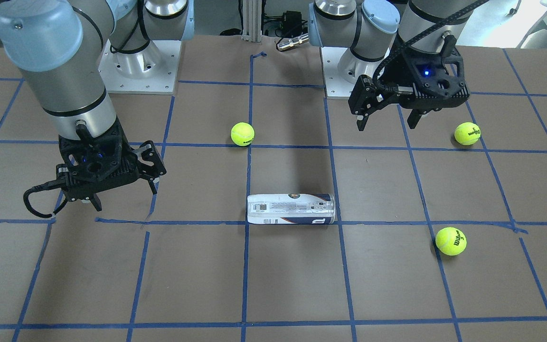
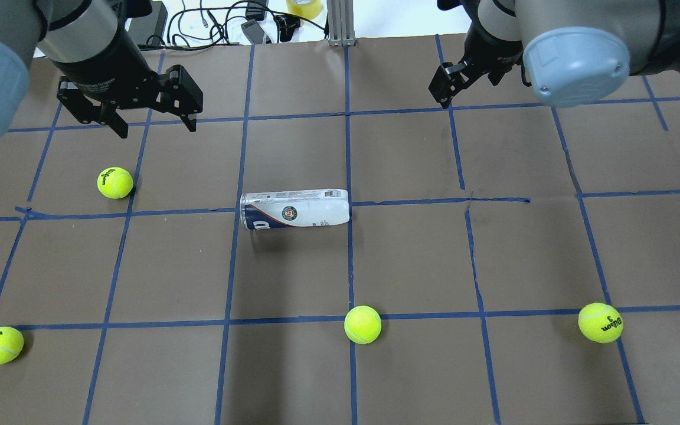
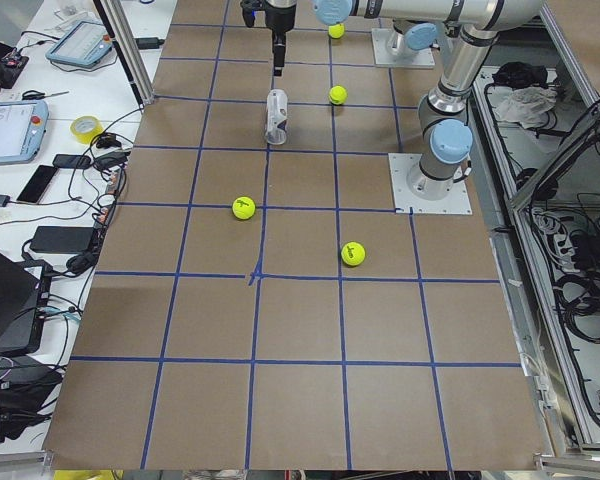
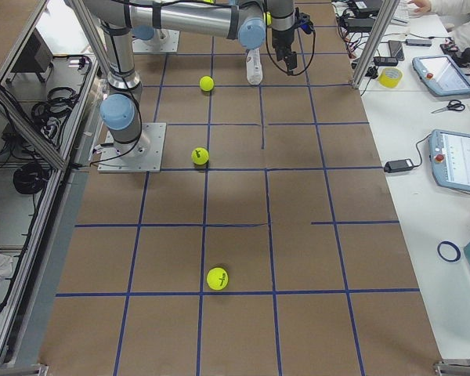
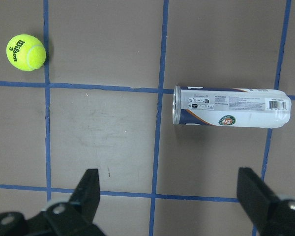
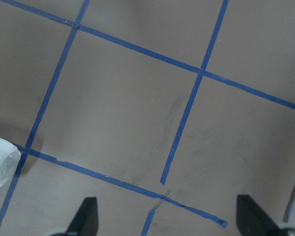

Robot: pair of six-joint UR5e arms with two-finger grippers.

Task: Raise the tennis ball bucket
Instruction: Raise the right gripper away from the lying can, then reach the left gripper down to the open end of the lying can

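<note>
The tennis ball bucket (image 2: 294, 209) lies on its side at the middle of the table (image 2: 411, 265), along a blue tape line (image 2: 493, 200), touched by nothing. Both arms hang over the far half with fingers pointing down. The left gripper (image 2: 157, 130) is spread wide, and the right gripper (image 1: 125, 198) is likewise parted and empty. The left wrist camera takes in the bucket's whole length, label and rimmed end, beyond its fingers (image 5: 88, 191). The right wrist camera catches only the pale end at its edge. The bucket sits between the grippers, well apart from both, with the left one somewhat nearer. A tennis ball (image 2: 115, 182) rests near the left gripper.
</note>
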